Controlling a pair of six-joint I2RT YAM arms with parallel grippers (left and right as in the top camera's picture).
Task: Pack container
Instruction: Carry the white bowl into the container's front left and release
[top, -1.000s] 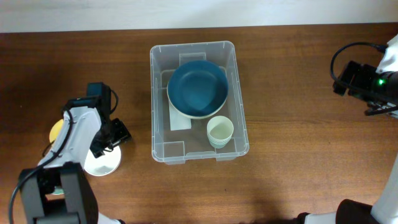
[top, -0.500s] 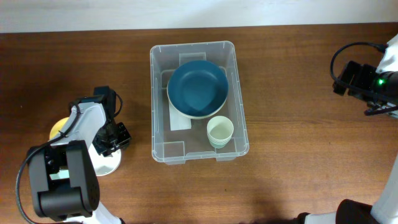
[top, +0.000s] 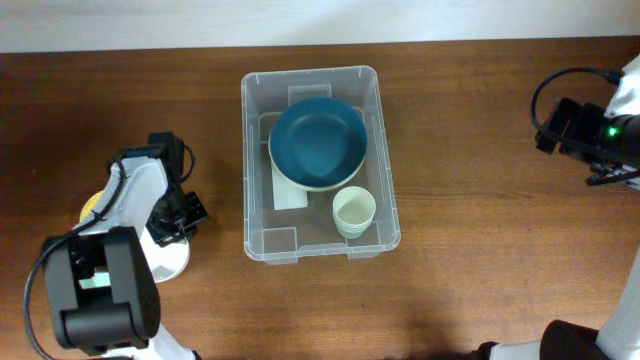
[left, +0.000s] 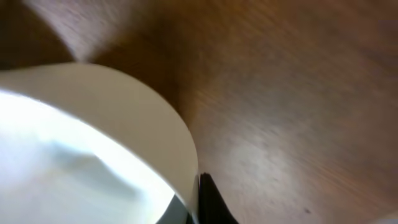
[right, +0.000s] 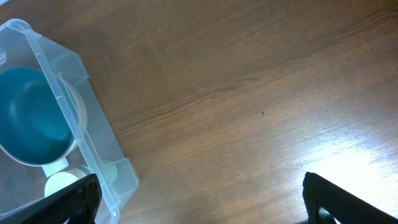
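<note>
Left hand (top: 174, 228) shifted along white bowl (top: 167, 263) rim, grip unclear, right hand (right: 202, 200) still open

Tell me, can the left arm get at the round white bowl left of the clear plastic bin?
Probably yes. The left gripper hangs right at the white bowl, whose rim fills the left wrist view, and nothing shows between them.

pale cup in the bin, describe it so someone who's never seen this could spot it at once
Find the clear plastic container in the middle of the wooden table. The pale cup stands in its lower right corner in the overhead view. It is small, round and cream, unlike the big blue bowl beside it.
</note>
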